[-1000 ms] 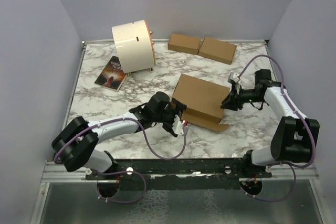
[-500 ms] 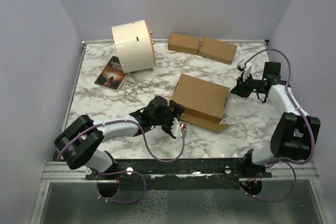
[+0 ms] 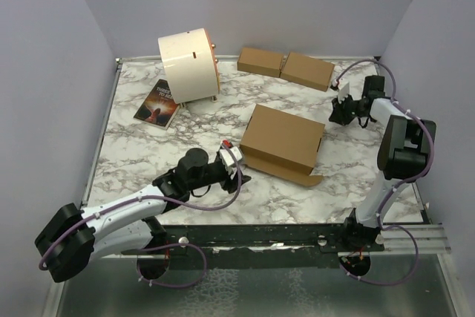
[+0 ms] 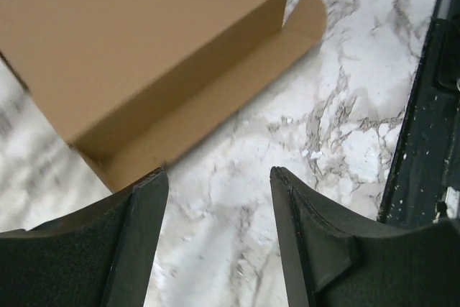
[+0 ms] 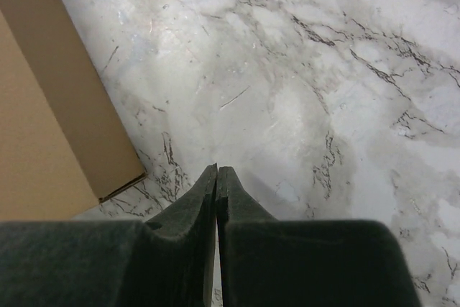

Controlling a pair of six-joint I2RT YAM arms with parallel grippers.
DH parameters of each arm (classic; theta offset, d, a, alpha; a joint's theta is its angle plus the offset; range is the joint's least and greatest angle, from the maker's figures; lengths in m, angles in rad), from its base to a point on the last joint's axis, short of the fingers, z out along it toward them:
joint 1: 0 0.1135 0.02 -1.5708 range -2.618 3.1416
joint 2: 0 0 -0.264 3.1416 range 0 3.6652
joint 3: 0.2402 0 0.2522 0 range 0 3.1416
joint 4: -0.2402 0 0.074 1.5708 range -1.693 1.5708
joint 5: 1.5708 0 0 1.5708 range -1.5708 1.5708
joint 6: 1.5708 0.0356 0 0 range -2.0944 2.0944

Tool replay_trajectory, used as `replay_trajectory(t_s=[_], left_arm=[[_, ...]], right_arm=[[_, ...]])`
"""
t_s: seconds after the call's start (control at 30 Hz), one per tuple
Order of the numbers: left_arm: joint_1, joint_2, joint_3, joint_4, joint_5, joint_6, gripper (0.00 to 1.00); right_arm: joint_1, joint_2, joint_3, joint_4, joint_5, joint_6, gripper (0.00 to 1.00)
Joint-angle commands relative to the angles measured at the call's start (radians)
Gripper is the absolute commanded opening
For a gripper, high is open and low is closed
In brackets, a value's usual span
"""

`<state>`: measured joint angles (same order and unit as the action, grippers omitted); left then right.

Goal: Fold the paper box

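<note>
paper box (image 3: 283,142) sits roughly mid-surface (image 3: 148,154), top panel folded down flat. One long flap lies out on the marble along its near side, with a rounded tab at the right end

left gripper (image 4: 215,177) is well above the marble just off the box's near-left corner, pointing at it, not touching. Its jaws stand apart with nothing between them, only bare marble in the gap. In its wrist view the box fills the upper left and the flap runs toward the upper right

right gripper (image 5: 216,172) hangs to the right of the box, toward the far-right part of the surface and apart from it. Its fingers are pressed together and hold nothing. In its wrist view the box's edge and one corner show at the left, with marble under the fingertips

neither arm contacts the box

elsewhere: cream drum (image 3: 187,64) at far left with a book (image 3: 157,102) just beside it, and two small closed boxes (image 3: 261,61) side by side along the far edge
</note>
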<state>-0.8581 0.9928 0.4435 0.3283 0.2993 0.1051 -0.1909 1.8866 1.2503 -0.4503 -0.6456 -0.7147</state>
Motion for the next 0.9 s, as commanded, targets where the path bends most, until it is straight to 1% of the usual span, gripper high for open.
replay_trajectory(t_s=[0.0, 0.13, 0.33, 0.53, 0.6, 0.67, 0.73, 0.8, 0.87], left_arm=[[-0.004, 0.036, -0.046, -0.025, -0.172, -0.426, 0.61], [-0.004, 0.085, -0.034, -0.052, -0.200, -0.501, 0.61], [0.000, 0.092, -0.009, -0.119, -0.271, -0.611, 0.64], [0.023, 0.093, -0.010, -0.159, -0.332, -0.878, 0.67], [0.026, 0.077, -0.013, -0.190, -0.373, -0.961, 0.72], [0.028, 0.045, -0.028, -0.212, -0.419, -1.058, 0.81], [0.028, 0.009, -0.055, -0.201, -0.429, -1.138, 0.86], [0.028, -0.025, -0.083, -0.200, -0.439, -1.249, 0.88], [0.028, -0.055, -0.099, -0.222, -0.452, -1.356, 0.95]], right_arm=[[0.023, 0.006, 0.022, -0.098, -0.066, -0.145, 0.03], [0.042, -0.046, -0.041, -0.123, -0.123, -0.207, 0.03], [0.067, -0.109, -0.117, -0.196, -0.165, -0.304, 0.03], [0.111, -0.206, -0.215, -0.259, -0.193, -0.386, 0.03], [0.135, -0.236, -0.239, -0.272, -0.197, -0.394, 0.03], [0.156, -0.264, -0.264, -0.267, -0.192, -0.386, 0.04], [0.162, -0.285, -0.271, -0.269, -0.197, -0.374, 0.04], [0.162, -0.298, -0.265, -0.273, -0.187, -0.355, 0.06], [0.162, -0.308, -0.255, -0.286, -0.160, -0.345, 0.07]])
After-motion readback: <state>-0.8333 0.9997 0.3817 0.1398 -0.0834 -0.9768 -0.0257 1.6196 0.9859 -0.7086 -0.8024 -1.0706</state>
